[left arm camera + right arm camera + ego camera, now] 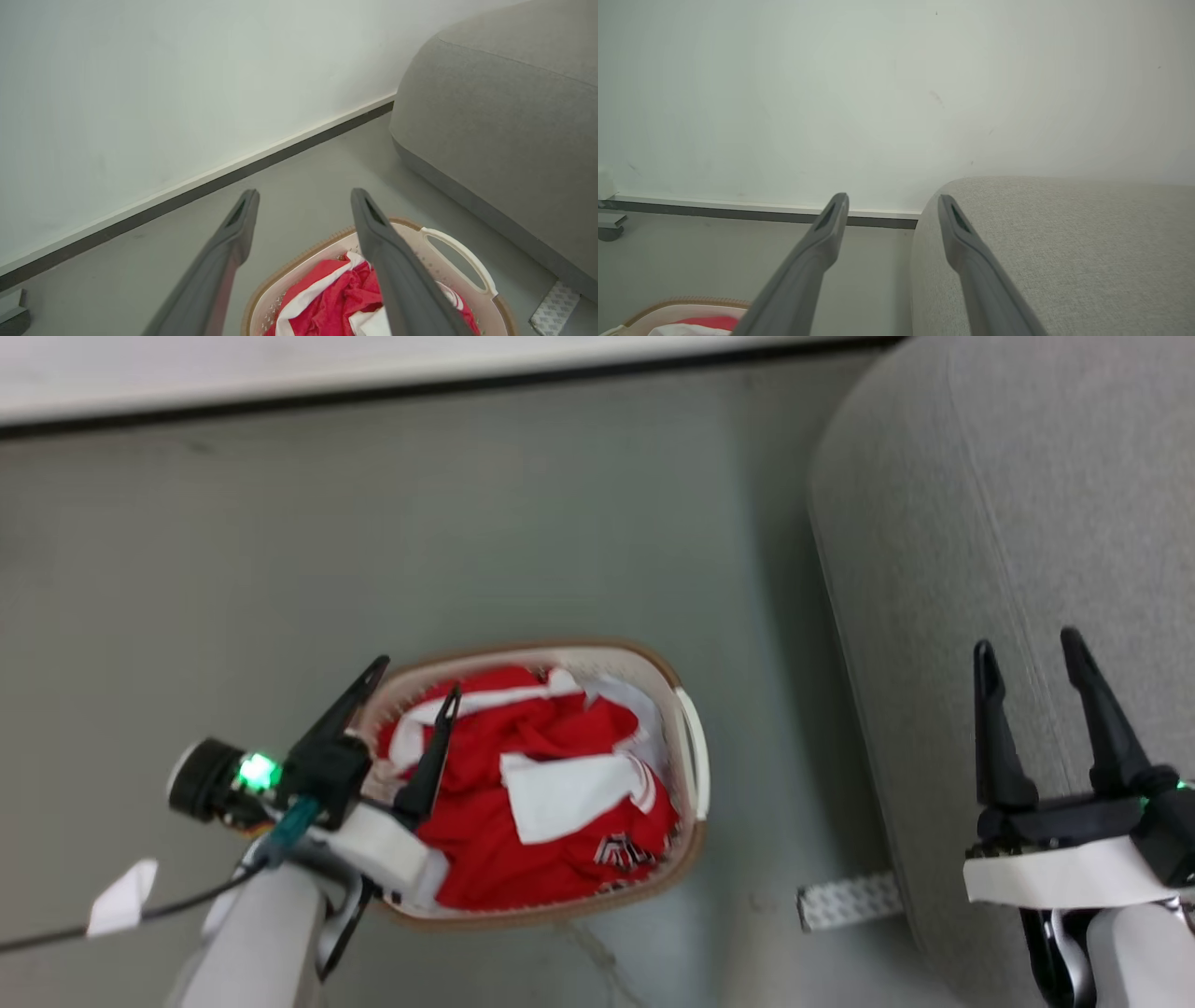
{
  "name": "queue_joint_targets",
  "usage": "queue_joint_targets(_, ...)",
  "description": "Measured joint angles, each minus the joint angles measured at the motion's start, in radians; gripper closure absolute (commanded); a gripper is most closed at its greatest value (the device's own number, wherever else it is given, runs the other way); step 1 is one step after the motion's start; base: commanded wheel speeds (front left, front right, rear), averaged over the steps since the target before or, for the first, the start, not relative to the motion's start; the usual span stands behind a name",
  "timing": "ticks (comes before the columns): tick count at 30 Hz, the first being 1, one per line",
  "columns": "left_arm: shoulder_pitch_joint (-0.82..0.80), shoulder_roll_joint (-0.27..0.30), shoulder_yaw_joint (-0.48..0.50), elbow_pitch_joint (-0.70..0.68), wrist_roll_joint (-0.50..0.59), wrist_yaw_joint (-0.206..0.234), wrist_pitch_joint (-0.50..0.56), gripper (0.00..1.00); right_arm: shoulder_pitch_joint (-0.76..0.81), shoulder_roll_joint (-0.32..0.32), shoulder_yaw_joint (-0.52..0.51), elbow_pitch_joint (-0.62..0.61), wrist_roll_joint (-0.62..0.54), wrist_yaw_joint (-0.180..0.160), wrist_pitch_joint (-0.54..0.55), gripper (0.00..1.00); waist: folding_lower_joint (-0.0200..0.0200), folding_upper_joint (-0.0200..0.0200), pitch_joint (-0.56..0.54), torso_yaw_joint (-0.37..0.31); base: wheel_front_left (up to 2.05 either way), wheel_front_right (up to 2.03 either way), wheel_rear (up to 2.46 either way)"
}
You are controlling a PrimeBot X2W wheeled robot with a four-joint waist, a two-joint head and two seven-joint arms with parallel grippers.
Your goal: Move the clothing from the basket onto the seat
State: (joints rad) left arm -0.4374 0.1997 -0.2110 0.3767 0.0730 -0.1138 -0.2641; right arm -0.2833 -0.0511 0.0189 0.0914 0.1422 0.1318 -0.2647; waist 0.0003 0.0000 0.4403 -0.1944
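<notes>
Your left gripper (pixel 416 677) hangs spread and empty over the basket (pixel 607 650), and your right gripper (pixel 1025 644) is just as wide above the seat (pixel 1008 504). The red clothing (pixel 532 803) sits heaped in the basket, none on the visible seat, so by the look of it every garment is left to move.

Crumpled red-and-white clothing (pixel 532 803) fills the oval cream basket (pixel 693 761) on the floor. The grey seat (pixel 990 523) stands just beside it.

clothing (pixel 523 803): soft red-white cloth | basket (pixel 686 747): perforated smooth plastic | seat (pixel 980 523): matt woven fabric | floor (pixel 373 541): smooth, faint sheen
</notes>
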Motion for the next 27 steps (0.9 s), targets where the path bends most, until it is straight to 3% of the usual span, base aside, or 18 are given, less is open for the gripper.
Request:
queue_joint_targets(7, -0.186, 0.002, -0.086, 0.175, 0.073, -0.002, 0.012, 0.00, -0.060, -0.001, 0.006, -0.046, 0.037, 0.000, 0.000, 0.00, 0.0001, 0.0000, 0.153, -0.056, 0.00, 0.00, 0.00)
queue_joint_targets(16, -0.379, -0.016, -0.216, 0.413, 0.178, -0.009, 0.115, 0.00, -0.133, 0.000, 0.034, -0.117, 0.052, 0.000, 0.000, 0.00, 0.0000, 0.0000, 0.356, -0.108, 0.00, 0.00, 0.00)
queue_joint_targets(27, -0.439, -0.027, -0.247, 0.573, 0.175, -0.010, 0.121, 0.00, -0.129, 0.000, 0.023, -0.140, 0.053, 0.000, 0.000, 0.00, -0.0002, 0.0000, 0.423, -0.127, 0.00, 0.00, 0.00)
